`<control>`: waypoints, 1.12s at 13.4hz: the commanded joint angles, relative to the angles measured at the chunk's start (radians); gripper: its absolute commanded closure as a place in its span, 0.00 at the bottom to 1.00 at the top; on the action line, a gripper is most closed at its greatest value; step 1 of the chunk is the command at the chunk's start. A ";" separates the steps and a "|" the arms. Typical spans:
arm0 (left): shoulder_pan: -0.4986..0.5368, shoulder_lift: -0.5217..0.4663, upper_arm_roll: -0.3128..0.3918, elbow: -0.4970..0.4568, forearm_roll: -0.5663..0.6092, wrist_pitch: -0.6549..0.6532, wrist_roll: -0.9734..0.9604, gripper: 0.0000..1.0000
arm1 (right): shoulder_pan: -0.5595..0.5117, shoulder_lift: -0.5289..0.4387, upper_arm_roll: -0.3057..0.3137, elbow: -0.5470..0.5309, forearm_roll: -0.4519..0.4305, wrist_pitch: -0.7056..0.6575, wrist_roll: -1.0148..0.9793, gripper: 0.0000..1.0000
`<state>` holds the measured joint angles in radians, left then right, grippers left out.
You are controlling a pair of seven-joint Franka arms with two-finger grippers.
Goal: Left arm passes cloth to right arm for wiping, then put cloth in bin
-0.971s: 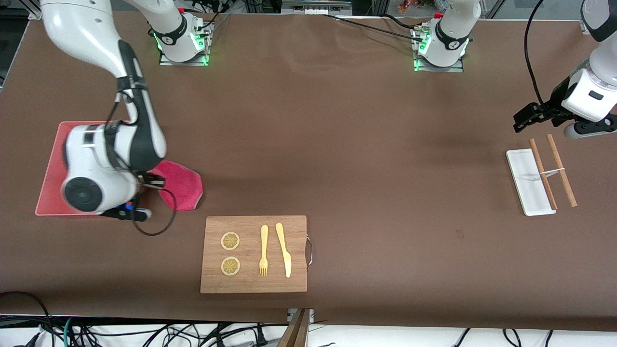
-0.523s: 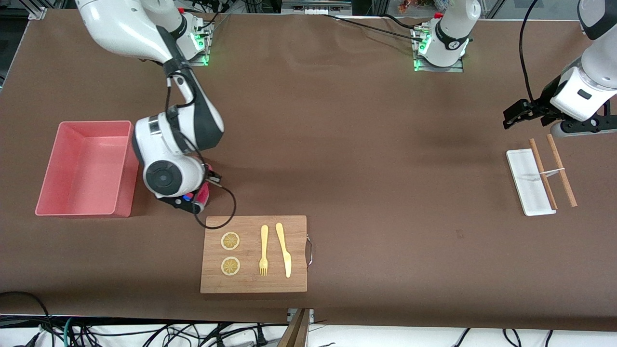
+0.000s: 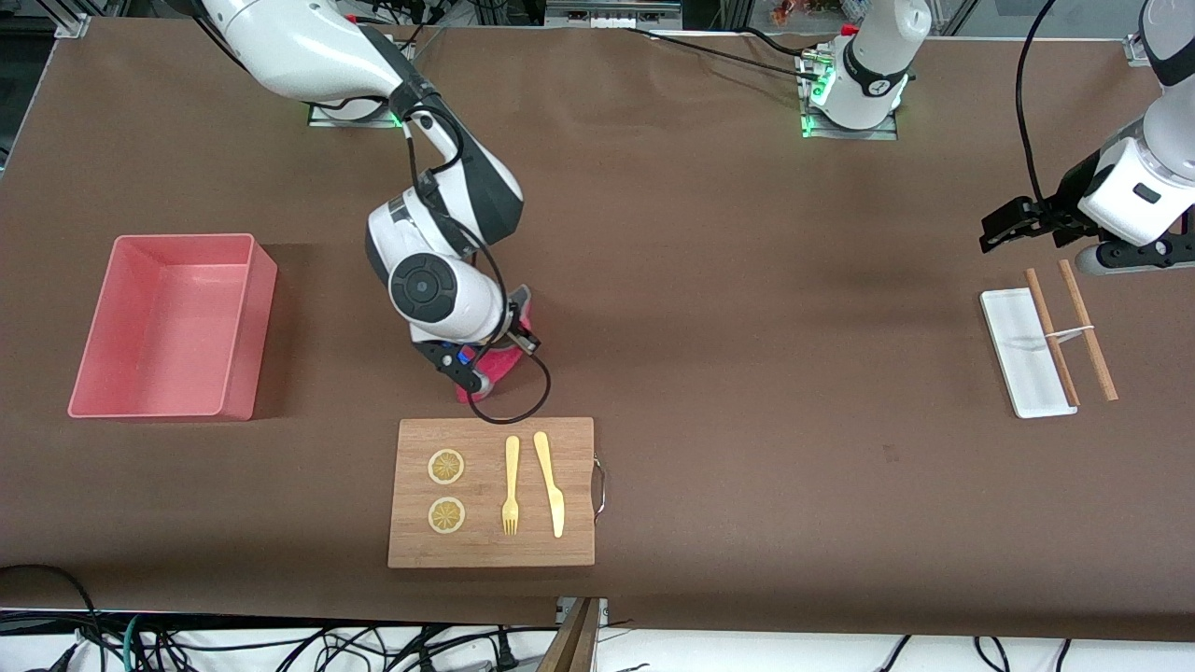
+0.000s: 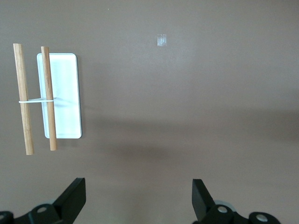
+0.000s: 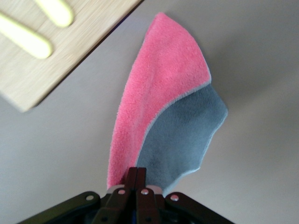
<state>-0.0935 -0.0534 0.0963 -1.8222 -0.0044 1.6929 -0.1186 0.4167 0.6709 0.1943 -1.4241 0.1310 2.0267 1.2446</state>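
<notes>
The right end effector [image 3: 485, 359] has swung away from the bin [image 3: 247, 322], clamped on the cloth [image 3: 504, 359], hanging over bare surface beside the cutting board [image 3: 492, 523]; left end effector [image 3: 1013, 224] waits, spread, empty.

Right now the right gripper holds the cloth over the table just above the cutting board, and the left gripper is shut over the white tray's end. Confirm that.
One thing is off: the left gripper is open, not shut, its fingers spread wide in the left wrist view. The rest stands: the right gripper is shut on the cloth beside the cutting board, and the left gripper hangs by the white tray.
</notes>
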 commanded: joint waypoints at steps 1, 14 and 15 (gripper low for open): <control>-0.023 0.020 0.014 0.040 0.026 -0.027 0.010 0.00 | -0.006 -0.005 0.051 0.008 0.059 0.053 0.068 1.00; 0.003 0.046 0.020 0.081 0.026 -0.045 0.011 0.00 | -0.095 -0.039 -0.257 -0.010 -0.011 -0.425 -0.600 1.00; 0.003 0.046 0.022 0.081 0.024 -0.047 0.010 0.00 | -0.095 -0.039 -0.297 -0.010 -0.019 -0.439 -0.673 1.00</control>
<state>-0.0927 -0.0257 0.1181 -1.7769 -0.0044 1.6724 -0.1185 0.3156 0.6470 -0.0555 -1.4216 0.1354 1.6193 0.6724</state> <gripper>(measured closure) 0.000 0.991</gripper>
